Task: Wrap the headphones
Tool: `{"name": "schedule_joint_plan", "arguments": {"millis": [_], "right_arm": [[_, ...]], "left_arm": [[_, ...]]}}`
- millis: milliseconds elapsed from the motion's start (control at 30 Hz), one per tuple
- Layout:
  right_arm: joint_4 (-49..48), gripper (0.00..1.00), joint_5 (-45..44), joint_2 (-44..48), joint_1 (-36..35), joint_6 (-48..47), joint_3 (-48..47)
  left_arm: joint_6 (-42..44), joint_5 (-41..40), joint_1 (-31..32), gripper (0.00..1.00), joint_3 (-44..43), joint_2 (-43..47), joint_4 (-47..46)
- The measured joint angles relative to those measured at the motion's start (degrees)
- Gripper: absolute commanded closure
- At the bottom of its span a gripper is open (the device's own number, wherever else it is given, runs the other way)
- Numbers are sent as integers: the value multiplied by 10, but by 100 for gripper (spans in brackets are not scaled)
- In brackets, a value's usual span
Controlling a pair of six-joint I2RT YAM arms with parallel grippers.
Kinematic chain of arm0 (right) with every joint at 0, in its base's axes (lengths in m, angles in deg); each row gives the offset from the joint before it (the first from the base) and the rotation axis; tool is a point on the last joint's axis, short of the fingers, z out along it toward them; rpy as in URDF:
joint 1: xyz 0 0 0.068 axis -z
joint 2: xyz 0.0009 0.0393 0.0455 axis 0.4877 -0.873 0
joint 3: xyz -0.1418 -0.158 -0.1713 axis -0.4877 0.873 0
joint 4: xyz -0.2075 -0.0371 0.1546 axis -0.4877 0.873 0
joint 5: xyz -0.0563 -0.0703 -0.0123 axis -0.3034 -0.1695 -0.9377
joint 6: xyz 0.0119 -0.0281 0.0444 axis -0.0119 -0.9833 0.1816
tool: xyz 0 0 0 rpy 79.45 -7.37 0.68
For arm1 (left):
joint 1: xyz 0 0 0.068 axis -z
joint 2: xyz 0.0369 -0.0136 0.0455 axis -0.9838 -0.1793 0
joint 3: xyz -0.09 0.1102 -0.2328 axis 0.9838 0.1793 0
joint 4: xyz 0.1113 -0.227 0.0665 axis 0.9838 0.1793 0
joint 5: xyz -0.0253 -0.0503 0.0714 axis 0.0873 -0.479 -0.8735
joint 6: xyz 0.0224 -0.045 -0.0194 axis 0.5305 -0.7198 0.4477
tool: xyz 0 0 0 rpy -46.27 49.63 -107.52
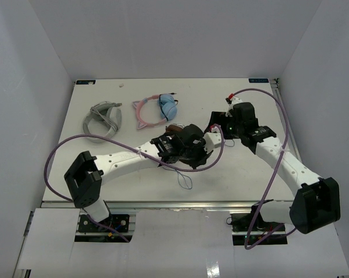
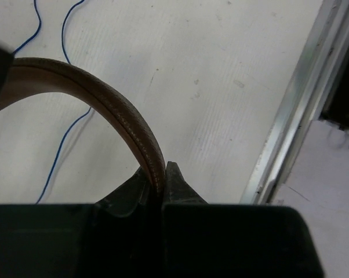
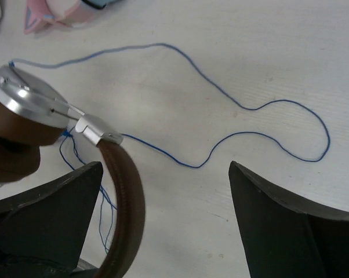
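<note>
The headphones [image 1: 175, 132] have a brown headband [image 2: 93, 92] and a silver cup [image 3: 26, 101], and they are held up over the table's middle. My left gripper [image 2: 158, 168] is shut on the headband, which arcs up and to the left from the jaws. In the top view the left gripper [image 1: 189, 147] covers most of the headphones. The thin blue cable [image 3: 250, 107] lies loose on the table in loops and also shows in the top view [image 1: 186, 180]. My right gripper [image 3: 166, 165] is open and empty. It hovers just right of the headband [image 3: 125, 202], near the cup. In the top view the right gripper [image 1: 216, 125] is beside the left one.
A pink cat-ear pair with light blue cups [image 1: 154, 110] lies behind the headphones, and its edge shows in the right wrist view [image 3: 53, 14]. A grey-white pair [image 1: 105, 119] lies at the back left. The table's metal front edge [image 2: 290, 121] is close to the left gripper.
</note>
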Motion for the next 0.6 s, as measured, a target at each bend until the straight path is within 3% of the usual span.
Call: {"name": "schedule_joint_plan", "arguments": {"millis": [167,300,400,600], "right_arm": [[-24,4,-81,63,0,13,-3],[-93,2,-121,147,1,11,26],[-189,1,-92,229,2,2,106],[-400,0,56,295,3,-2,258]], "left_arm": [[-96,40,-36,100,22,103,-19],[-196,77,-112,100,22,227,-52],[-263,86,-166,100,22,321,-78],[-388,142,-173,100,36,418,-157]]}}
